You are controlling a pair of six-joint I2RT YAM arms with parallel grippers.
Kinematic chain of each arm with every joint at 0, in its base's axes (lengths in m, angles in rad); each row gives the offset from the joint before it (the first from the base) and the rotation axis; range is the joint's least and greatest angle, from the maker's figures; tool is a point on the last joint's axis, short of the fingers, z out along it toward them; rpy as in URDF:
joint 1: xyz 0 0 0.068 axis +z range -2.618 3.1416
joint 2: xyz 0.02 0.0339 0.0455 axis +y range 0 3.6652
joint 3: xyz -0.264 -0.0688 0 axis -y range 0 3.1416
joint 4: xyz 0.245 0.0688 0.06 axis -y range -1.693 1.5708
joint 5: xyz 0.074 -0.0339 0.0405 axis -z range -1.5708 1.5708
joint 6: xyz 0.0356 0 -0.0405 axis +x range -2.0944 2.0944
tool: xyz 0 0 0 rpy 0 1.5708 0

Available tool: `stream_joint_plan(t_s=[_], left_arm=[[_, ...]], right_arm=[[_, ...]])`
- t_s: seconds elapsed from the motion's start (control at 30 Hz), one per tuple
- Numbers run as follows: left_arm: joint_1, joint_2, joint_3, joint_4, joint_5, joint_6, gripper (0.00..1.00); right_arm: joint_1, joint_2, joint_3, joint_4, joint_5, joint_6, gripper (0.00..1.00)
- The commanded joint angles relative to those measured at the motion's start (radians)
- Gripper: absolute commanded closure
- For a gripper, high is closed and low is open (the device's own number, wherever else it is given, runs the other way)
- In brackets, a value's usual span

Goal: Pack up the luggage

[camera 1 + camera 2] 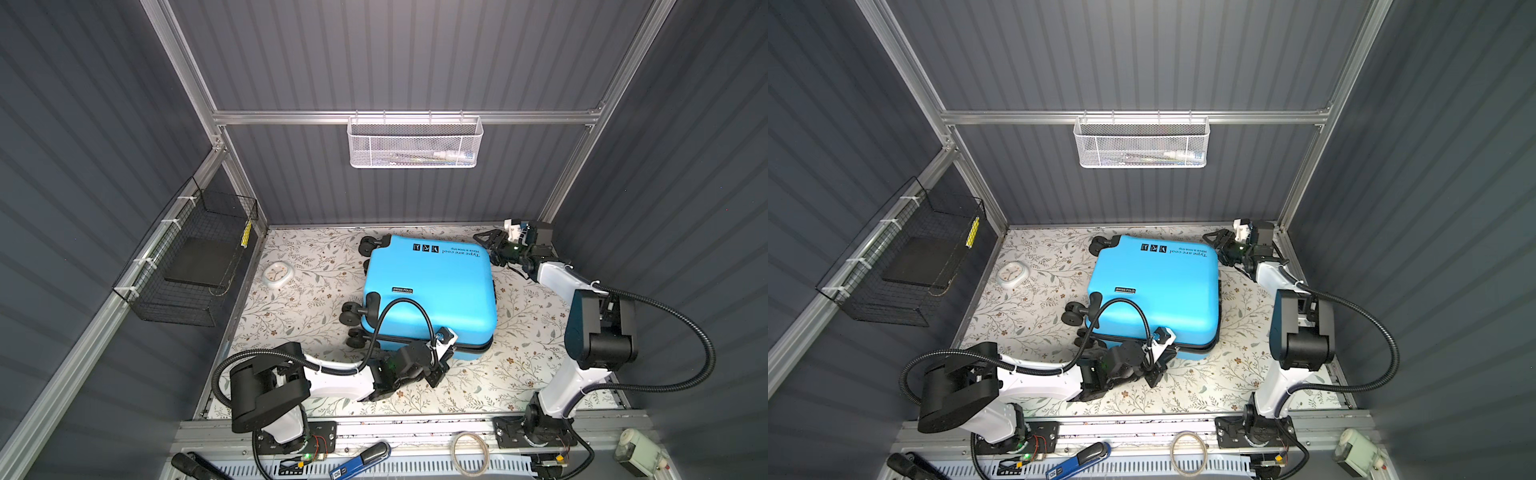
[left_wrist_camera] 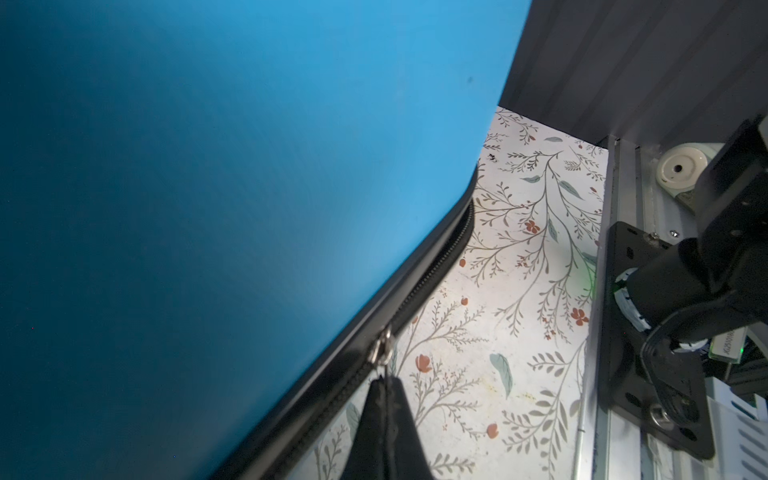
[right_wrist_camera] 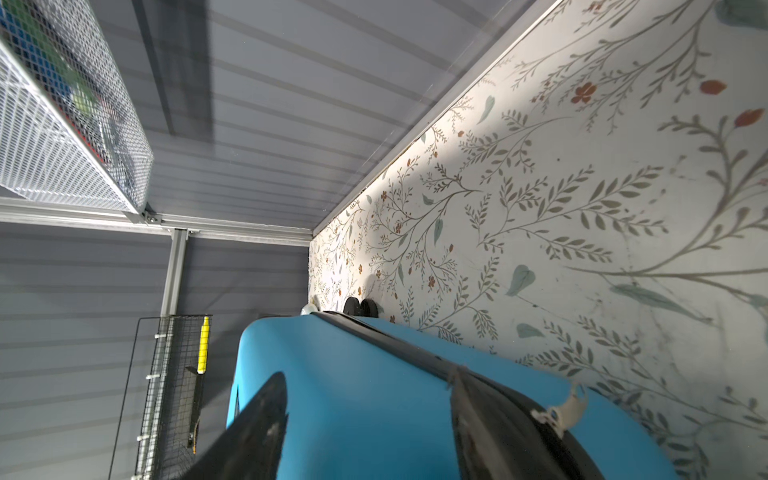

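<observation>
Found the left gripper (image 2: 384,384) nearest, at 6 o'clock on the mat (image 1: 498,386), squeezed fully together with its tips at the zipper pull (image 2: 382,351). Saw only the metal slider above the tips in the left wrist view; judged the tab clamped between them. Traced the seam (image 2: 436,270) from that pull along the near edge toward the 5 o'clock corner, not far off.

Found the suitcase (image 1: 432,291) just beyond, flat on the middle of the mat in both top views, lid shut or nearly so, wheels (image 1: 353,318) toward 9 o'clock. Judged the long axis to run 9 to 3, slightly turned, with the held pull on the 6 o'clock side. Could not tell which stretch of zipper was already undone.

Found the right gripper (image 3: 368,374) farthest, at the 1 o'clock corner, jaws spread wide and astride that corner, one finger over the blue shell and one along the black seam. Saw nothing clamped there; could not tell whether either finger pressed the case. Noted a second pull (image 3: 567,409) just beside the seam-side finger.

Judged the coming move to belong to the left arm, the nearer one: a drag of the pull along the seam, parallel to the near edge. Judged the far gripper well placed to steady the case against that drag. Noted a clock (image 1: 277,275) loose at 9 o'clock and a white basket (image 1: 374,145) at 12, both outside the case.
</observation>
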Motion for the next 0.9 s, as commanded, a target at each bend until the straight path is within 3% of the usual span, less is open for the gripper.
stream_joint_plan(t_s=[0.0, 0.23, 0.4, 0.63, 0.87], left_arm=[[0.001, -0.057, -0.023, 0.069, -0.086, 0.028, 1.0], [0.042, -0.074, -0.055, 0.081, -0.104, 0.028, 1.0], [0.11, -0.088, -0.069, 0.088, -0.066, 0.016, 1.0], [0.181, -0.111, -0.06, 0.044, -0.022, 0.029, 1.0], [0.188, -0.125, -0.049, 0.007, -0.012, 0.03, 1.0]], right_arm=[[-0.034, -0.059, -0.04, -0.017, 0.006, 0.013, 0.29], [-0.189, -0.221, -0.218, 0.002, 0.093, 0.073, 0.24], [-0.236, -0.306, -0.378, -0.018, 0.13, 0.075, 0.3], [-0.194, -0.323, -0.574, 0.117, 0.018, 0.078, 0.5], [-0.064, -0.293, -0.621, 0.209, -0.004, 0.06, 0.49]])
